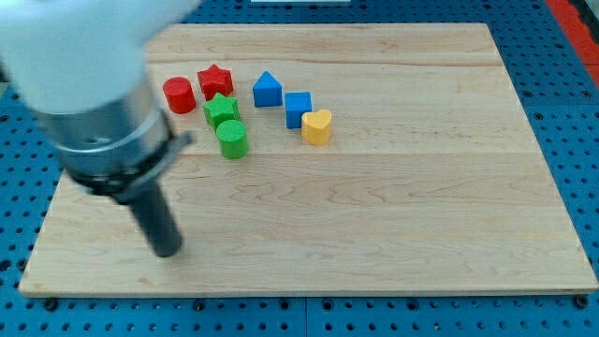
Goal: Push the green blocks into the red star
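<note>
The red star [215, 80] lies near the view's top left of the wooden board [374, 206]. A green star [221, 109] sits just below it, touching or nearly touching it. A green cylinder [231, 139] stands right below the green star. My tip [167, 251] rests on the board at the view's lower left, well below and left of the green blocks, apart from every block.
A red cylinder [179, 95] stands left of the red star. A blue triangular block [267, 90], a blue cube [298, 108] and a yellow heart [316, 125] run in a line to the right of the green blocks. The arm's wide body hides the board's top-left corner.
</note>
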`<state>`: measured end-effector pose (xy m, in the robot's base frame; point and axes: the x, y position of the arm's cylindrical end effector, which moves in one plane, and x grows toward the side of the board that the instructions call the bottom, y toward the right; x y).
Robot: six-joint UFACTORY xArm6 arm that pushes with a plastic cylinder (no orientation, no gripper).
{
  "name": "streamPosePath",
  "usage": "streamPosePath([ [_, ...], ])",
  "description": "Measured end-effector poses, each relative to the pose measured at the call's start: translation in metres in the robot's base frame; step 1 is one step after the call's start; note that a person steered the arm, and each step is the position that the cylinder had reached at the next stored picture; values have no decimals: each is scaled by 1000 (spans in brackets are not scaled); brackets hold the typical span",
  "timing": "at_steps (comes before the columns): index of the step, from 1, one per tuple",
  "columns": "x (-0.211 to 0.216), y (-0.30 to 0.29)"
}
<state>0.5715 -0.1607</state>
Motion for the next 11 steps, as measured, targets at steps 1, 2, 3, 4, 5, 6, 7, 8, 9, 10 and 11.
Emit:
streamPosePath([
  [1, 0, -1],
  [2, -4, 2],
  [3, -4, 4],
  [4, 7, 4],
  [5, -32, -4],
  [6, -66, -9],
  [7, -67, 92],
  [8, -95, 78],
  [9, -141, 82],
  [10, -164, 77],
  [11, -179, 85],
])
